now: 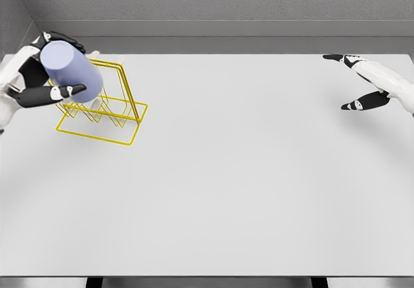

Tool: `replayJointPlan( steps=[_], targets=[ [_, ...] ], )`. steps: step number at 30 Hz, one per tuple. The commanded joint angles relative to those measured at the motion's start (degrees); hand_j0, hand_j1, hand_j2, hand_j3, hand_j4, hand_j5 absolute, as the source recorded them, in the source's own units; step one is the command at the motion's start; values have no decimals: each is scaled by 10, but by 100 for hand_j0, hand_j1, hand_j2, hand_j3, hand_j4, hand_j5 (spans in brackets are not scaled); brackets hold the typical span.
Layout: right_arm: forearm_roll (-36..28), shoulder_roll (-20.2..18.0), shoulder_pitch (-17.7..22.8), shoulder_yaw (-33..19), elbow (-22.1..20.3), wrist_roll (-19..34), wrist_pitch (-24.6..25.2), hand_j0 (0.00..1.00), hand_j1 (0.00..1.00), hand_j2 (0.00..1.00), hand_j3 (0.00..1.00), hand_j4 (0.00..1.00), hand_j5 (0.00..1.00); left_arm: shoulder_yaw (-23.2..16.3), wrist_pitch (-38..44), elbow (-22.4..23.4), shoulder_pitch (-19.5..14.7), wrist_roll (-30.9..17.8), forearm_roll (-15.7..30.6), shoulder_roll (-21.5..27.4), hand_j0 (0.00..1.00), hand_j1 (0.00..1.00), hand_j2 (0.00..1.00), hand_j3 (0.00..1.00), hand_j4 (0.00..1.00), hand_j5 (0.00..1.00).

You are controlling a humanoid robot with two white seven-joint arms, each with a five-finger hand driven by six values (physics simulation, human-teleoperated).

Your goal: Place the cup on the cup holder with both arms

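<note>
On the near half of the table there's nothing in play; the action is at the far left. Left hand is wrapped around the lavender cup, fingers closed across its side, cup tilted and held right over the yellow wire cup holder, overlapping its upper prongs. Right hand sits well apart at the far right, fingers spread, holding nothing. My read: final seating step. Line the cup mouth up with a prong, lower slowly, release only once the wire carries it; the rack looks light and could skid if nudged sideways. Can't tell which way the mouth faces, or if cup already touches wire. Both arms cut off at frame edges.
</note>
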Motion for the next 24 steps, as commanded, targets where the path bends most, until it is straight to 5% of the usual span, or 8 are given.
replayJointPlan(
  steps=[1, 13, 15, 17, 19, 24],
  targets=[
    [-4, 0, 0, -1, -1, 0, 1, 100, 100, 100, 100, 100, 100, -2, 0, 0, 0, -1, 3, -6, 32, 32, 32, 32, 32, 32],
    [-4, 10, 0, -1, 0, 0, 1, 100, 100, 100, 100, 100, 100, -18, 1, 5, 4, -1, -10, -6, 35, 35, 35, 35, 35, 35],
    [-4, 10, 0, -1, 0, 0, 1, 100, 100, 100, 100, 100, 100, -18, 1, 5, 4, -2, -19, -6, 46, 46, 46, 46, 46, 46],
    [-4, 10, 0, -1, 0, 0, 1, 100, 100, 100, 100, 100, 100, -17, 0, 4, 4, -2, -21, -5, 78, 78, 78, 78, 78, 78],
    [-4, 10, 0, -1, 0, 0, 1, 100, 100, 100, 100, 100, 100, -17, 0, 4, 4, -3, -31, -5, 92, 92, 92, 92, 92, 92],
    [-4, 10, 0, -1, 0, 0, 1, 100, 100, 100, 100, 100, 100, -15, 0, 2, 4, -3, -30, 0, 95, 95, 95, 95, 95, 95]
  ],
)
